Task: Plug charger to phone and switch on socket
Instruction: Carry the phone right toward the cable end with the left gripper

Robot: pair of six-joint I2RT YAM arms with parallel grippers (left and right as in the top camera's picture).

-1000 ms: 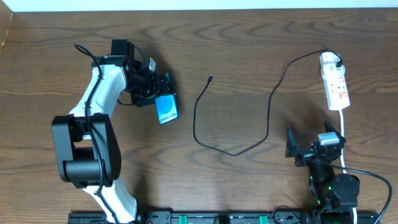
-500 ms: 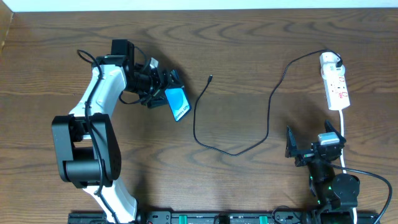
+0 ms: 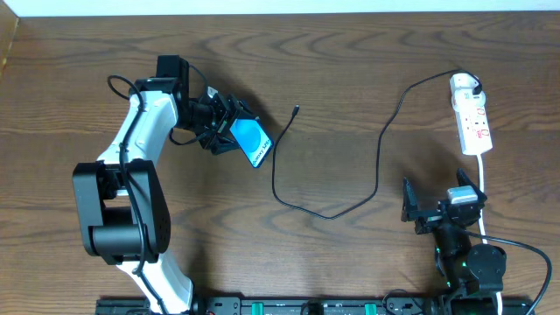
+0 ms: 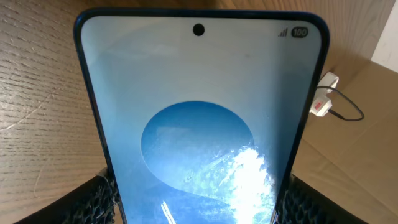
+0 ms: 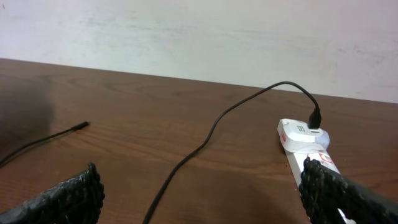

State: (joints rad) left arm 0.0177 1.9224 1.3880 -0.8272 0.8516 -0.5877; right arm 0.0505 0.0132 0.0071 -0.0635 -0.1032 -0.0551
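The left claw (image 3: 225, 129) is clamping the phone (image 3: 251, 141) left of the charger tip (image 3: 297, 110). The right claw (image 3: 435, 203) is gaping empty.

The number 100 is seen in a small oval at the top right corner of the phone (image 4: 199, 124) screen, in the left wrist view. Small signal bars are seen just beside it. From overhead, tiny white writing on the screen cannot be read. Red marks on the socket (image 3: 473, 122) are too small to be read.
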